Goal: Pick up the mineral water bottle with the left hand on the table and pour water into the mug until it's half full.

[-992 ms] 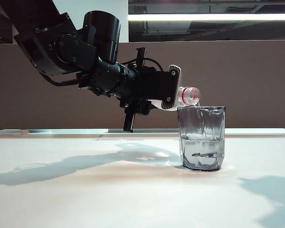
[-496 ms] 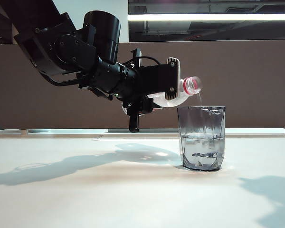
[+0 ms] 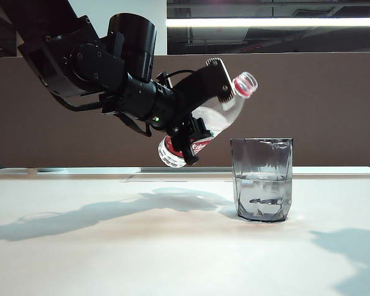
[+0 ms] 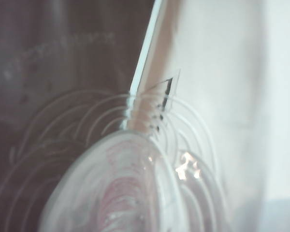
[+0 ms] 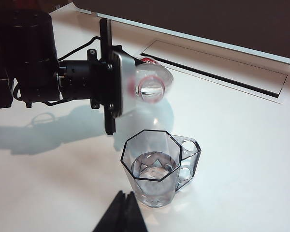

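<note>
Behind the glossy white table (image 3: 172,246) ran a brown partition, with a strip light above it. Working from the left, your left pincer (image 3: 200,120) was pinching the mineral water bottle (image 3: 225,114) round its middle, the base slanting down below the jaws and the open red-ringed neck pointing up and past them toward the mug. You could judge that bottle as light, thin-walled and slick, likely to dent under a hard squeeze, so the labelled waist, where you had it, was the sensible hold. The forearm reached out level from a raised elbow, wrist rolled so the mouth sat above pouring level. Beyond the pincer's tip and lower stood the mug (image 3: 261,179), roughly half full by the look of it: glass, so brittle and heavier. Your right pincer (image 5: 121,212) hung pressed together on the mug's near side.
</note>
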Available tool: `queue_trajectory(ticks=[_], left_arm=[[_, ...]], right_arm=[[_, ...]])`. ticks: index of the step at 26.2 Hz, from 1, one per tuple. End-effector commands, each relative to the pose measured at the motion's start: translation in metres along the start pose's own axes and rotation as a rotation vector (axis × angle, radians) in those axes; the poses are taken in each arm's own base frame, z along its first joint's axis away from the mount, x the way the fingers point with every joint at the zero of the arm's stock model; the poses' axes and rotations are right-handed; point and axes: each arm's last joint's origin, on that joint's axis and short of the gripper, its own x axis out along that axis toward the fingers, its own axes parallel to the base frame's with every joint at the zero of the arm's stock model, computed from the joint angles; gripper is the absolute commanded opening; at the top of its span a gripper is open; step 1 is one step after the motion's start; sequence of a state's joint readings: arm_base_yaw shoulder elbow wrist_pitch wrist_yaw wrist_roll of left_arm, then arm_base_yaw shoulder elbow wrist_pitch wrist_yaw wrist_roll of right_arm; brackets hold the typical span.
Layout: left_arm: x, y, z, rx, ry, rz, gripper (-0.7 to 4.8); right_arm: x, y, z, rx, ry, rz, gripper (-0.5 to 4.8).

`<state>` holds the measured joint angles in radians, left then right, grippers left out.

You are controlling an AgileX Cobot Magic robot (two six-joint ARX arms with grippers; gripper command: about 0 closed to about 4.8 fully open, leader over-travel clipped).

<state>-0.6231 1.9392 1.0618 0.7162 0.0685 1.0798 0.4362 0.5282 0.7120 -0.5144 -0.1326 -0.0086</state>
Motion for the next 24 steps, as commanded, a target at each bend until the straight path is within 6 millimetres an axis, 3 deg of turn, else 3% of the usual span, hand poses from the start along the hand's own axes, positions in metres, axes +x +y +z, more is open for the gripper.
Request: queue_trajectory(ticks=[1,7,15,24], left_arm=[[-0.008,0.019,0.011,-0.244,-0.029,0.034,1.34],[-0.020,0.032,0.010,-0.519,0.028,-0.007,1.34],[-0.038,0.044,0.001,-0.739,0.054,0.024,1.34],[-0.062,0.036,-0.023,-0.941,0.089,0.074,1.33]], right_arm=[[-0.002,0.000,0.004,-0.006,-0.027,0.003,-0.08],[-0.002,0.000,0.004,-0.006,-0.027,0.003,-0.08],[-0.002,0.000,0.004,-0.006,-0.027,0.004,-0.08],[-0.002,0.000,0.004,-0.006,-0.028,0.004,-0.08]])
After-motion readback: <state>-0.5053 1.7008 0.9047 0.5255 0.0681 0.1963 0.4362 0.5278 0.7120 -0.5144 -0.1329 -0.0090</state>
